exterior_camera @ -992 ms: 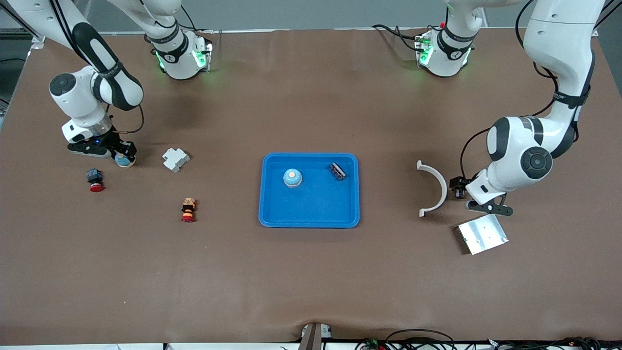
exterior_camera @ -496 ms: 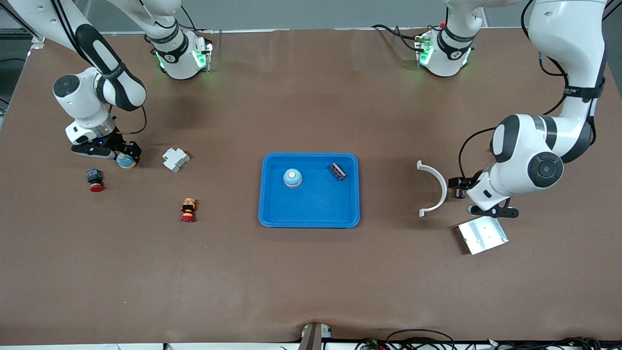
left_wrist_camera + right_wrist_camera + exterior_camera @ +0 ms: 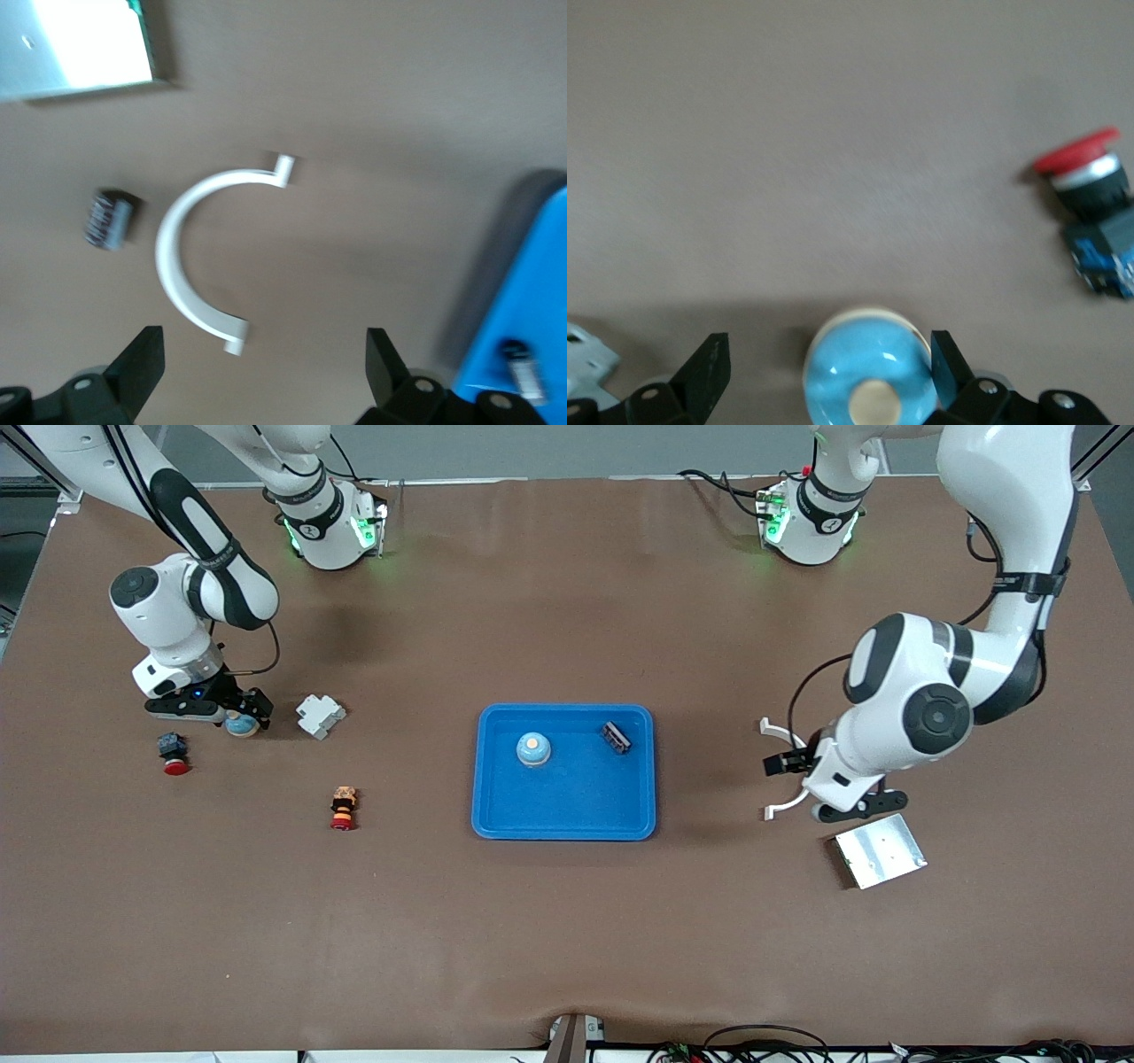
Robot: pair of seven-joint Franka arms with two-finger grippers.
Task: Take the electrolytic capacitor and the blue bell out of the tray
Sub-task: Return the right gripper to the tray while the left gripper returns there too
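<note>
Where the right gripper [image 3: 237, 717] hangs low at its arm's end of the table [image 3: 567, 921], we find its fingers [image 3: 704, 367] spread wide around a blue bell [image 3: 868, 372], gripping nothing. The left gripper [image 3: 266, 372] hovers, fingers parted and empty, over a white arc [image 3: 190, 257]; the capacitor [image 3: 109, 219], seemingly, lies beside it.
</note>
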